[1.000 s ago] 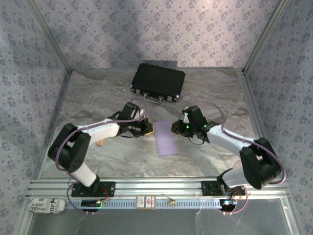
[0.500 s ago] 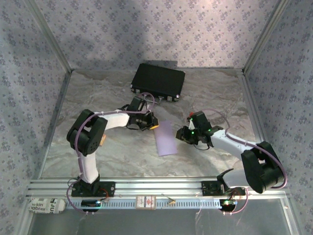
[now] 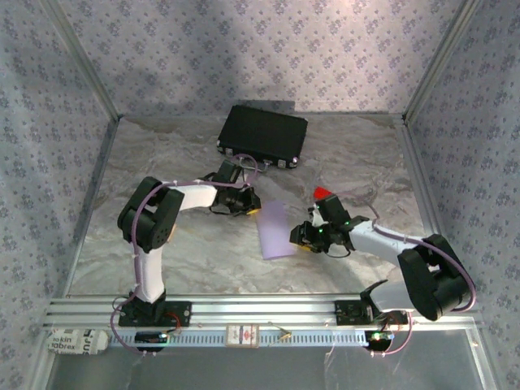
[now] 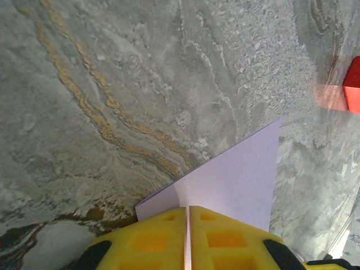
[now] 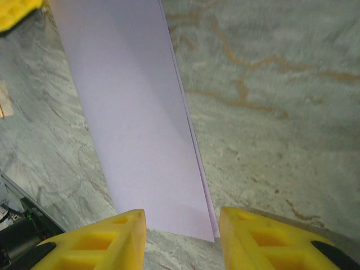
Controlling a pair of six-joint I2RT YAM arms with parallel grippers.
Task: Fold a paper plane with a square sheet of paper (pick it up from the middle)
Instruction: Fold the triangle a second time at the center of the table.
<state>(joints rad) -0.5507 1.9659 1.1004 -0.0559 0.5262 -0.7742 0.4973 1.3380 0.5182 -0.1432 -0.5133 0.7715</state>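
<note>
Yellow fingers [image 4: 146,247] of our left gripper [image 4: 187,209] press down the far left corner of the square sheet of paper [image 3: 275,230], folded double at mid-table [image 3: 187,252] near of the black case [image 3: 262,136], while our right gripper [image 5: 180,216] holds its fingers apart at the sheet's right edge.

1 sheet [image 3: 274,230], 1 case [image 3: 262,134], 2 blocks [image 3: 323,193]

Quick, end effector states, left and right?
Left end effector: closed, pressing the paper down onto the table.
Right end effector: open, gripping nothing.
</note>
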